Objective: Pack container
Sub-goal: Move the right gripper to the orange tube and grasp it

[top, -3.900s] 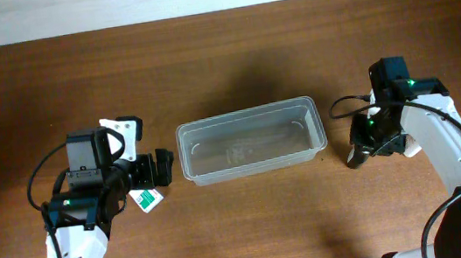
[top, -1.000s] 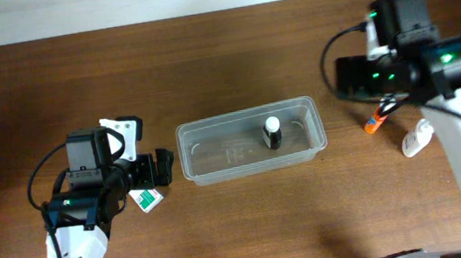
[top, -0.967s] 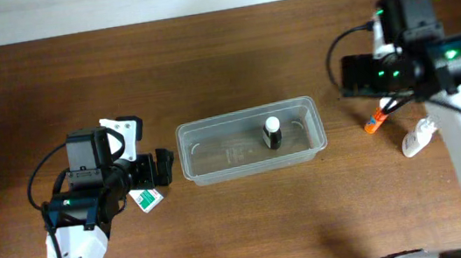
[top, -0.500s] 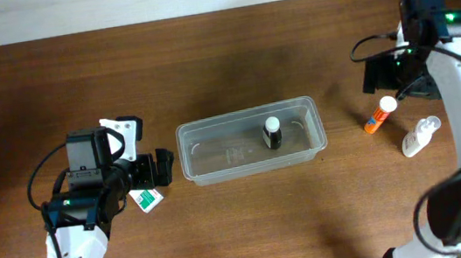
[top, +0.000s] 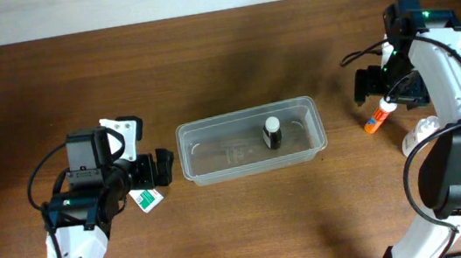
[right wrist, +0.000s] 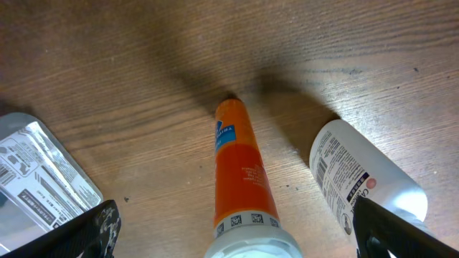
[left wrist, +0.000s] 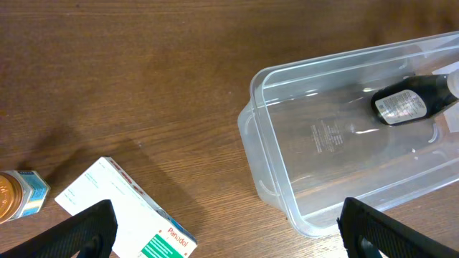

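The clear plastic container (top: 250, 142) lies at the middle of the table, its near corner also in the left wrist view (left wrist: 287, 179). A small dark bottle with a white cap (top: 272, 133) (left wrist: 409, 104) is inside it, toward the right end. My left gripper (top: 165, 167) (left wrist: 229, 233) stands open just left of the container, nothing between its fingers. My right gripper (top: 387, 90) (right wrist: 244, 240) is open over an orange tube (top: 379, 116) (right wrist: 240, 168) right of the container, one finger on each side and apart from it.
A white Panadol box (top: 145, 198) (left wrist: 122, 215) and a small jar (left wrist: 18, 193) lie by the left gripper. A white bottle (top: 421, 134) (right wrist: 358, 172) lies right of the orange tube. The container's labelled end (right wrist: 43, 179) lies to the tube's left.
The container was empty earlier and now holds the dark bottle. The right arm has swung right, away from the container, and settled over the orange tube. The left arm has not moved.
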